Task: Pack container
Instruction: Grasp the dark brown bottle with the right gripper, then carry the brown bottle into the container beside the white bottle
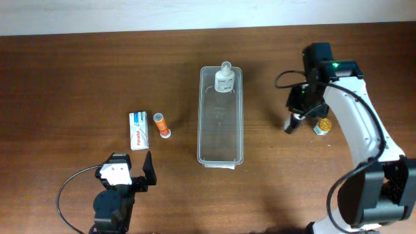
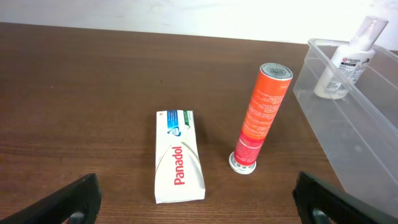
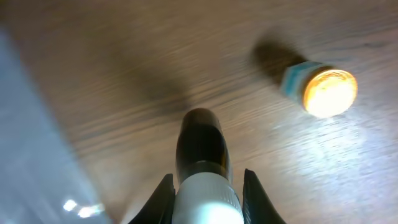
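Right gripper (image 3: 209, 198) is clenched on a small dark bottle with a white end (image 3: 200, 146), apparently for carrying. It is held toward the right edge of the brown wooden surface (image 1: 78, 78), beside a small gold-lidded jar (image 3: 323, 90). Left gripper (image 2: 196, 204) is held spread and empty by the near edge. The long clear plastic container (image 1: 200, 123) is laid at the middle, ready for filling, with a white pump bottle (image 1: 225, 79) at its far end.

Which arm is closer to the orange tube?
Left. The left arm sits just short of the orange tube, on its side of the clear bin; the right arm is across the bin, gripping a small bottle.
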### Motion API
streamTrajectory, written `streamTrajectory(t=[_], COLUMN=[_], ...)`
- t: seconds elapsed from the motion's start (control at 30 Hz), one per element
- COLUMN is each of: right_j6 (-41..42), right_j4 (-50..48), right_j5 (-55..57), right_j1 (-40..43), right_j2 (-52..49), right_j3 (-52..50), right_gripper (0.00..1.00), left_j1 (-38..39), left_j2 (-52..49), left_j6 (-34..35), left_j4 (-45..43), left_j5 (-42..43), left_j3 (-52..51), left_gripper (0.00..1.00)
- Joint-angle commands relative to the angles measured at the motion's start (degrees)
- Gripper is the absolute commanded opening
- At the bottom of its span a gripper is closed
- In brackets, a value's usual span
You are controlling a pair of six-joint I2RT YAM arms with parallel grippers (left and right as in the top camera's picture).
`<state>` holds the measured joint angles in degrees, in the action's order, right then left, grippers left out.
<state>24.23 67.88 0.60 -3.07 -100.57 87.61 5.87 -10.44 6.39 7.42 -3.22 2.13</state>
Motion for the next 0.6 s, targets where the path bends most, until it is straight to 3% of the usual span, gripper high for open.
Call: streamTrajectory(t=[0.0,0.23,0.57], right_j6=[0.22,-0.28,-4.92], right_j4=[1.84,3.80,-4.83], right_j5=[-3.41,-2.23,3.54], right_j1=[-5.01,-16.35,-26.38], right_j2=[3.80,3.80,-0.92], right_j3=[6.75,19.43,20.06], right_gripper=[0.13,0.08,0.09], left_j1=[-0.02,-0.02,-0.02], left_j2=[0.44,0.44,0.44], left_j6=[-0.90,-0.92,-0.90], left_j4=[-0.13,-0.13,-0.13], left_j5=[0.44,0.44,0.44], left_j3=[-0.24,-0.24,-0.24], left_gripper=[0.99,0.99,1.00])
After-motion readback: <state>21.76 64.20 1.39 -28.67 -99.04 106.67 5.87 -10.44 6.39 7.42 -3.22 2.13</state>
